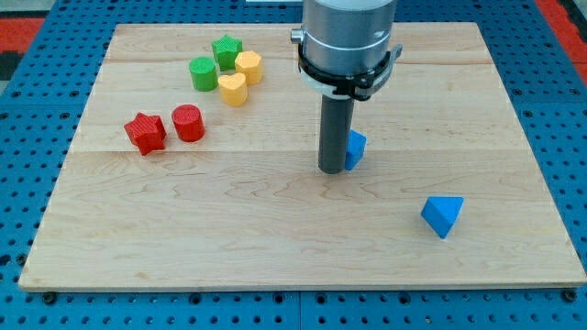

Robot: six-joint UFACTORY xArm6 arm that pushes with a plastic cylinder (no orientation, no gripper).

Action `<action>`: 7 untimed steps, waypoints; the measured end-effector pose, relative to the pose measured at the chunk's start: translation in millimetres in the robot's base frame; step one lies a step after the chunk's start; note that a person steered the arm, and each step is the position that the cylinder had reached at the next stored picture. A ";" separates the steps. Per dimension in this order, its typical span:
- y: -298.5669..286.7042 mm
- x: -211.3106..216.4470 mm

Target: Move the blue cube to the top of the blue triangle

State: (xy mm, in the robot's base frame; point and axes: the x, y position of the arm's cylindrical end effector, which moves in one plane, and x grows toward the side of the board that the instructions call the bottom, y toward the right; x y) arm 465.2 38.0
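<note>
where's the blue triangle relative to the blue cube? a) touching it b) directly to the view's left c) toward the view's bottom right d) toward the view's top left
c: the blue triangle lies apart, below and right of the blue cube, which sits beside my tip.

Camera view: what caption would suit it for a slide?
My tip touches the blue cube's left side; the blue triangle lies apart toward the lower right.

Pale, smooth wooden board (275, 229)
</note>
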 end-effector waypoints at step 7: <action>133.9 -97.0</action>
State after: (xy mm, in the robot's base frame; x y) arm 368.2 172.0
